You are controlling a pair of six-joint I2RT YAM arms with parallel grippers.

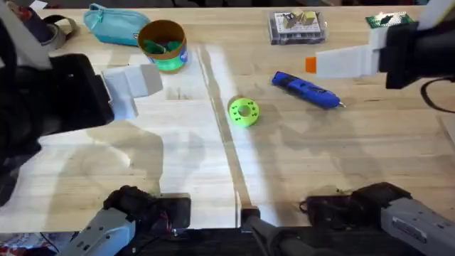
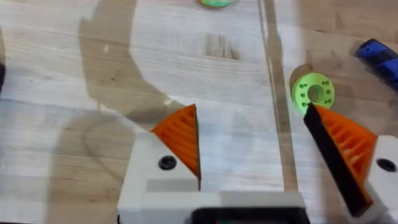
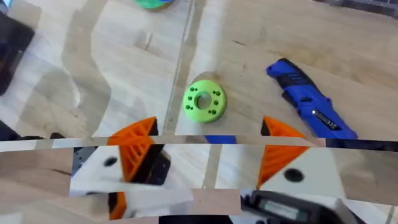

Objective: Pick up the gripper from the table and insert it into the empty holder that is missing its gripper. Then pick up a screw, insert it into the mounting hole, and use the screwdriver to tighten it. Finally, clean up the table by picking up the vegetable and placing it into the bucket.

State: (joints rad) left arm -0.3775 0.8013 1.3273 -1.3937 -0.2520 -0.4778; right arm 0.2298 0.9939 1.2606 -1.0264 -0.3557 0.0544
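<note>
Both jaws gape wide, holding nothing; the screwdriver lies beside the green disc, the bucket beyond it.

One screwdriver. One bucket. One lime-green disc. One teal pouch. One clear box of small parts. One white finger with an orange tip, raised above the tabletop. Two arm bases along the near edge.

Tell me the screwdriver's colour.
Blue, with a thin metal tip; the screwdriver shows best in the overhead view.
</note>
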